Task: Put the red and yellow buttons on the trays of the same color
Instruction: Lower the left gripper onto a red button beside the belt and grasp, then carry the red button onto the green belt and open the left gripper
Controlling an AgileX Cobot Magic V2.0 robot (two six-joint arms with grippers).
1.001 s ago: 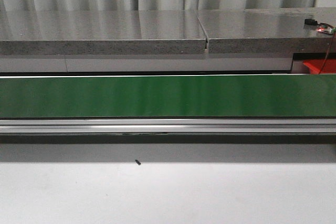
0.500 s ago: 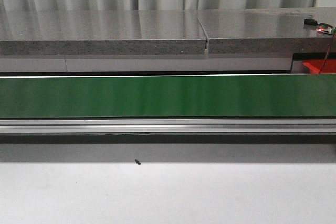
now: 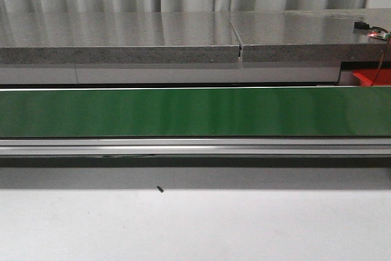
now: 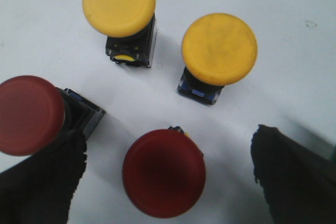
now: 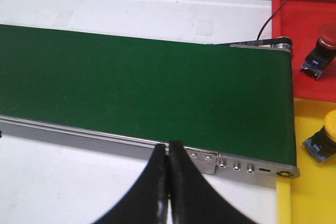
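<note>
Crowding is posing the main risk as the left gripper [image 4: 168, 182], jaws apart and empty, is hovering over four buttons on the white table [image 4: 294, 35]: closing on the near red button [image 4: 164, 173] could nudge the second red button [image 4: 29, 115] at its 9 o'clock. Two yellow buttons [image 4: 119, 3] [image 4: 219, 49] are standing toward 12, with open table beyond. Right gripper [image 5: 169, 182] is waiting closed and empty by the belt [image 5: 142, 85], near the red tray [image 5: 304, 40] and yellow tray [image 5: 310, 192], each already holding one button.
</note>
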